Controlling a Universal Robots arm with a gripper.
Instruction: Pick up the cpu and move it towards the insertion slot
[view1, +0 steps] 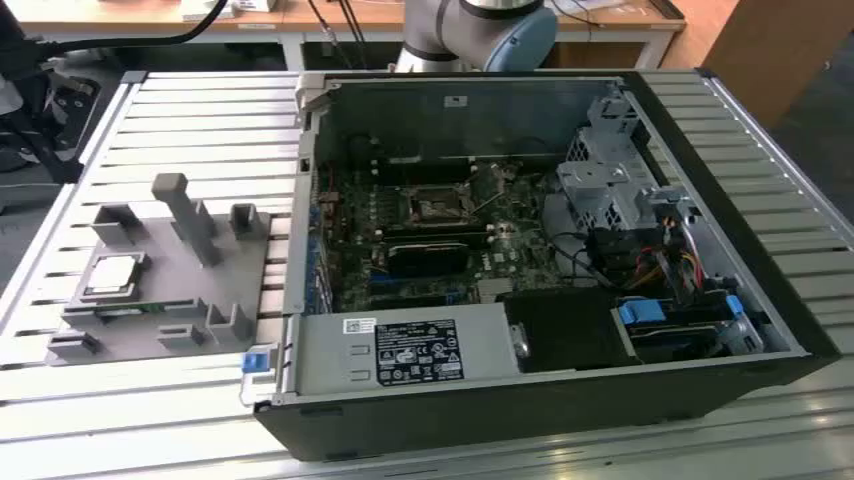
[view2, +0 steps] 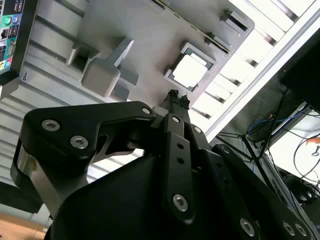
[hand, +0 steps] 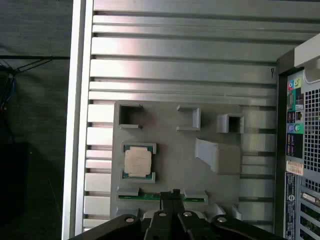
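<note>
While the jaws hang pressed together, empty, the cpu (hand: 137, 162) lies just ahead of them, apart, in its grey holder (hand: 170, 150); coming down unspread, I'd guess they'd strike its lid and scratch or tilt it.

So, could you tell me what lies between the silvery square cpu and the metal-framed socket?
In the exterior view, the grey holder's upright posts and the black computer case's silvery side wall.

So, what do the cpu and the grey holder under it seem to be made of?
The cpu: a pale silvery top with a dull sheen, likely metal, with a darker greenish rim that may be circuit board. The grey holder: uniform matte grey with blocky posts, probably plastic, perhaps printed.
</note>
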